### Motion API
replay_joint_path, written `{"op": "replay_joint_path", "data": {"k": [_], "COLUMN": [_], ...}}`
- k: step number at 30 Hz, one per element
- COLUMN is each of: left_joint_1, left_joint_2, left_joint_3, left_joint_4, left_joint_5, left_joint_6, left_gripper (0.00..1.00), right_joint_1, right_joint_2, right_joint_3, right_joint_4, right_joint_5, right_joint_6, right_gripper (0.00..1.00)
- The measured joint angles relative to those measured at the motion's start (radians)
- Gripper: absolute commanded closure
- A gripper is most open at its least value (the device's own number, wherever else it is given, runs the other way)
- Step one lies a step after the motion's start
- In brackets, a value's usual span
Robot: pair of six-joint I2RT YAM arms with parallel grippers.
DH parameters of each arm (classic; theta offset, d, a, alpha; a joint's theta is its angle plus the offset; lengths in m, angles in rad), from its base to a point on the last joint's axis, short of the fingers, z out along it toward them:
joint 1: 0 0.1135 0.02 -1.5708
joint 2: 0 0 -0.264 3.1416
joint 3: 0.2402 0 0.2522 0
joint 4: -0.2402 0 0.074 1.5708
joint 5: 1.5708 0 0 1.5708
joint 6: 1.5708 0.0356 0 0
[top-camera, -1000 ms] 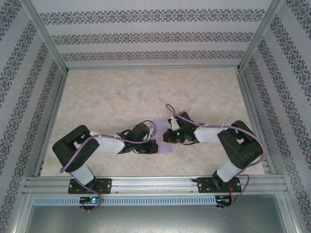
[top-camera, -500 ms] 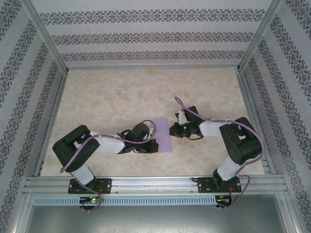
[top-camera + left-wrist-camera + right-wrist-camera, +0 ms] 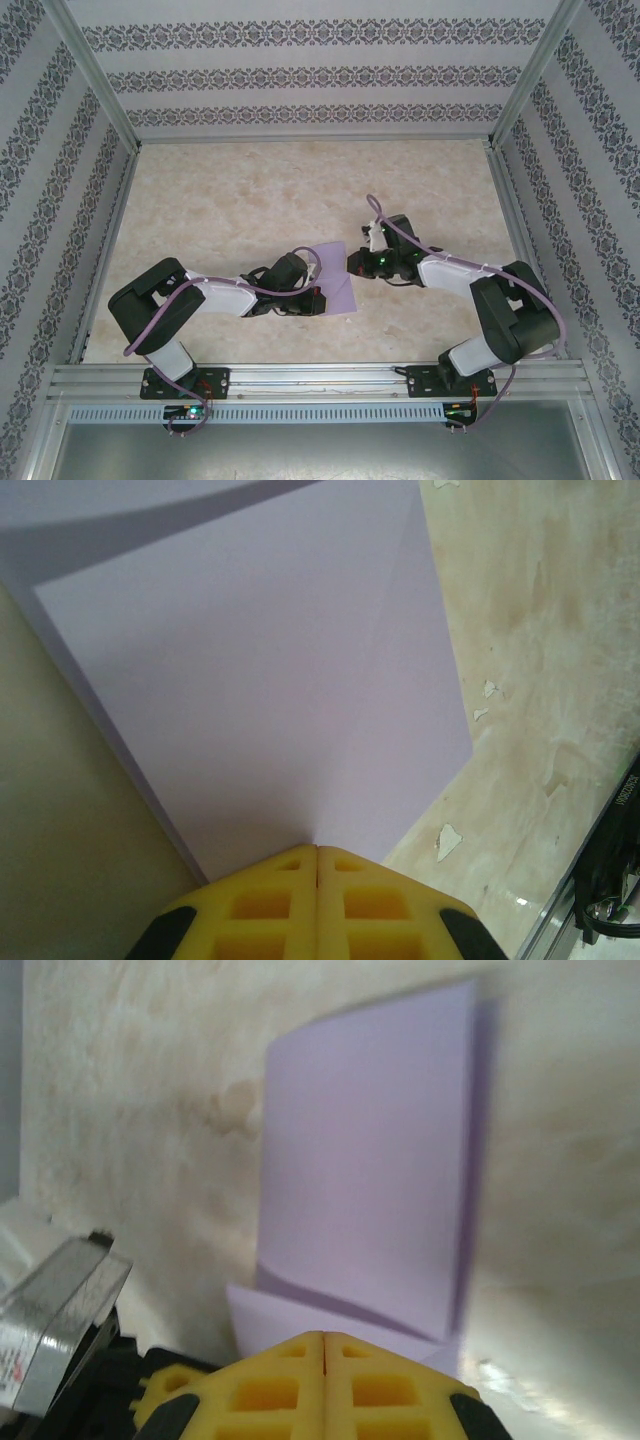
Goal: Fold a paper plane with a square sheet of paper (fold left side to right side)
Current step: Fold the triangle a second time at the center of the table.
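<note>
Left end effector (image 3: pixel 318 852) pinches plain lilac sheet (image 3: pixel 280 670).

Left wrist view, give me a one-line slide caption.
Left gripper shut on the folded lilac paper at its crease end, marbled table alongside.

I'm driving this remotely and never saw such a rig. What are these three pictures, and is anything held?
Two robot arms are bolted at the near edge of a marbled table. The overhead picture looks down from behind them. The other two come from a camera on each wrist; the yellow blocks at the bottom are that arm's own fingers. On the table is a lilac paper sheet, already folded over. The left gripper is shut with the paper's edge running into it, so it seems pinched. The right gripper is shut too, by the paper; whether it grips I cannot tell.
</note>
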Motion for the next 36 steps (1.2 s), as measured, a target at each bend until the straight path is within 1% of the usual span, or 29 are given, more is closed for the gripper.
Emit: {"op": "replay_joint_path", "data": {"k": [4, 13, 22, 28, 36], "left_joint_1": [0.000, 0.000, 0.000, 0.000, 0.001], "left_joint_2": [0.000, 0.000, 0.003, 0.059, 0.111], "left_joint_3": [0.002, 0.027, 0.124, 0.188, 0.193], "left_joint_4": [-0.001, -0.047, -0.141, -0.145, -0.143], "left_joint_5": [0.000, 0.000, 0.002, 0.004, 0.007], "left_joint_6": [0.000, 0.002, 0.031, 0.055, 0.064], "left_gripper": [1.00, 1.00, 1.00, 1.00, 1.00], "right_joint_1": [0.054, 0.058, 0.056, 0.056, 0.056], "right_joint_2": [0.053, 0.152, 0.158, 0.159, 0.162], "right_joint_3": [-0.002, -0.002, -0.002, -0.002, -0.002], "right_joint_4": [0.047, 0.060, 0.060, 0.061, 0.061], "right_joint_5": [-0.019, 0.006, 0.008, 0.006, 0.002], "right_joint_6": [0.040, 0.059, 0.055, 0.055, 0.051], "right_gripper": [1.00, 1.00, 1.00, 1.00, 1.00]}}
